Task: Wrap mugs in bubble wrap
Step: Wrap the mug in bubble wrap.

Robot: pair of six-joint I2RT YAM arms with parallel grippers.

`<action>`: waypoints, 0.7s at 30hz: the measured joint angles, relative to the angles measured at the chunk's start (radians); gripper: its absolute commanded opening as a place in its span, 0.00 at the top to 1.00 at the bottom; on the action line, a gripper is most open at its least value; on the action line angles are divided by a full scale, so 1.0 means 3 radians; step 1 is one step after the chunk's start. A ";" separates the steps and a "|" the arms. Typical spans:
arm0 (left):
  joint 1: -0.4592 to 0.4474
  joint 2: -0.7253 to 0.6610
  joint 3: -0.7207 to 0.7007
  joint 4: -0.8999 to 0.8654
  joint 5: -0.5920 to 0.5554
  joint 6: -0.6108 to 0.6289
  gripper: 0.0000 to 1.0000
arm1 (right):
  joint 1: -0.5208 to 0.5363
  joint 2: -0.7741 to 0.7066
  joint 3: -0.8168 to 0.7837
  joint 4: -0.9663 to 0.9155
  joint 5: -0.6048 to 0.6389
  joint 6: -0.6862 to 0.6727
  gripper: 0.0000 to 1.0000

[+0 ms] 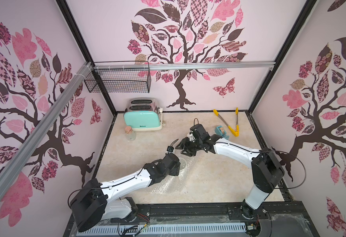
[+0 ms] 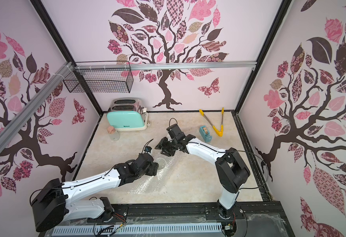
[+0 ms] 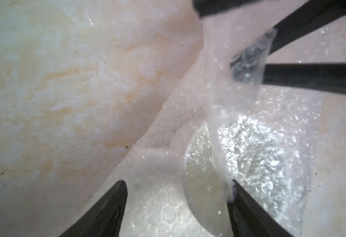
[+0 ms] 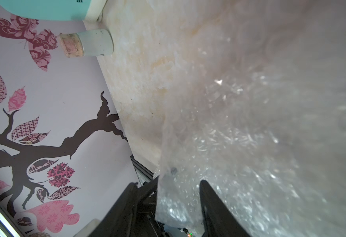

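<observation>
The mug [image 3: 198, 164] sits mid-bench on the bubble wrap [image 3: 178, 115] with a flap drawn partly over it. The left claw [image 3: 178, 207] stands wide open astride it, gripping nothing, likely to steady it. The right claw [image 4: 168, 184] is parted too, the raised flap loose between its jaws, probably for release. The bench [image 1: 147, 147] is pale mottled stone-look, walled by pink tree-print panels [image 1: 250, 82].
</observation>
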 measured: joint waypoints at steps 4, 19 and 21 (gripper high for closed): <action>0.0000 0.0000 -0.0003 0.0005 0.0004 -0.0010 0.22 | -0.0038 -0.0337 -0.0058 -0.0130 0.0214 -0.0337 0.54; 0.0000 -0.0008 -0.0003 -0.0001 0.0013 -0.0009 0.22 | 0.0376 -0.0745 -0.0656 -0.0629 0.0637 -0.1736 0.49; 0.0000 -0.0010 -0.0009 0.0003 0.0013 -0.0010 0.22 | 0.0512 -0.0610 -0.0484 -0.0758 0.0778 -0.1878 0.51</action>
